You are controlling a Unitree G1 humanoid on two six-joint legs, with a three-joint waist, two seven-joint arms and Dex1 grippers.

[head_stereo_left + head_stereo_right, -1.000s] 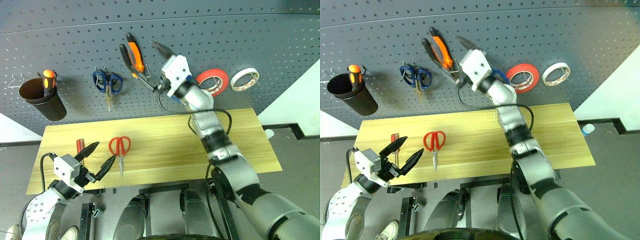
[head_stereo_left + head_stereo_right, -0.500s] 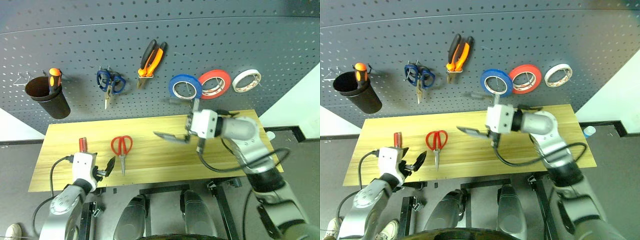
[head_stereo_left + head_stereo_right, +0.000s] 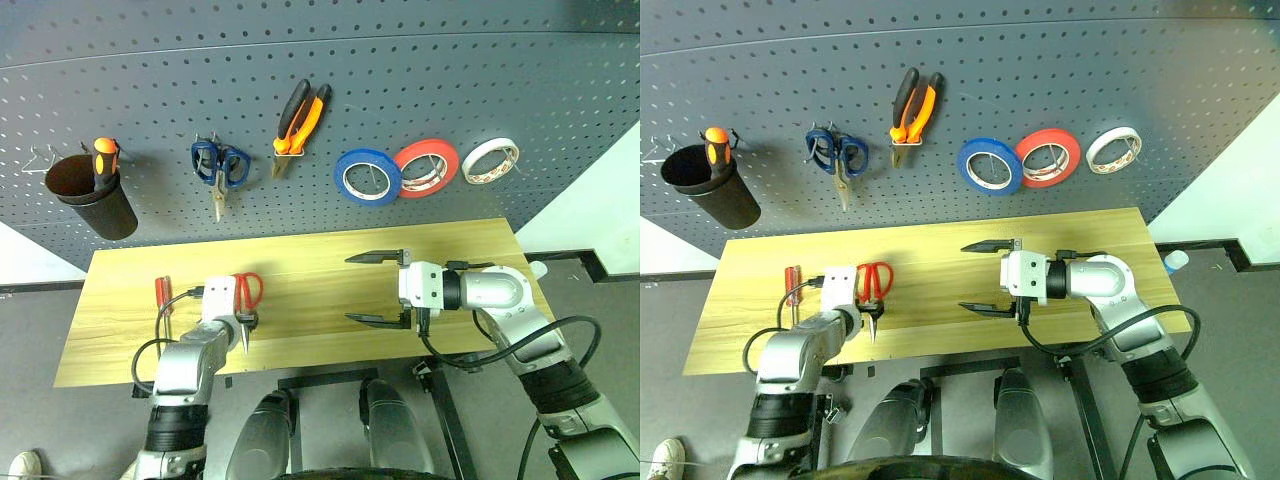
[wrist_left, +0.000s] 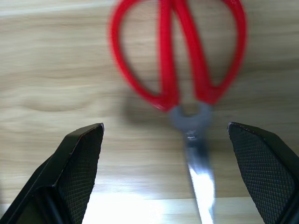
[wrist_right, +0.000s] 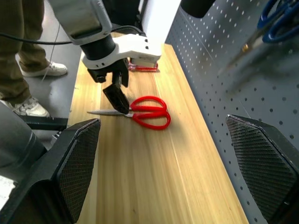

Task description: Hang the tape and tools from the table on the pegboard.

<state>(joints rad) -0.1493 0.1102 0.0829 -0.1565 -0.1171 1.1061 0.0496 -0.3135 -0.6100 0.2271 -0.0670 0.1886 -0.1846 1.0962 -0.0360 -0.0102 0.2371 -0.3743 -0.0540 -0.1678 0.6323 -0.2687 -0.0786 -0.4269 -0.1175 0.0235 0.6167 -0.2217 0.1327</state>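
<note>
A black cup [image 3: 90,200] on the pegboard [image 3: 450,90] holds an orange-handled screwdriver [image 3: 104,158], while the left claw [image 3: 243,322] spreads over red scissors [image 3: 247,293] and the right claw [image 3: 375,288] is spread.

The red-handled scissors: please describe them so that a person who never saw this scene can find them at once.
Look at the light wooden table below the dark grey pegboard. Toward its left end the red-handled scissors lie flat, blades pointing to the front edge, under the open left claw. The small red-handled screwdriver lies to their left; the other scissors have blue handles and hang on the pegboard.
</note>
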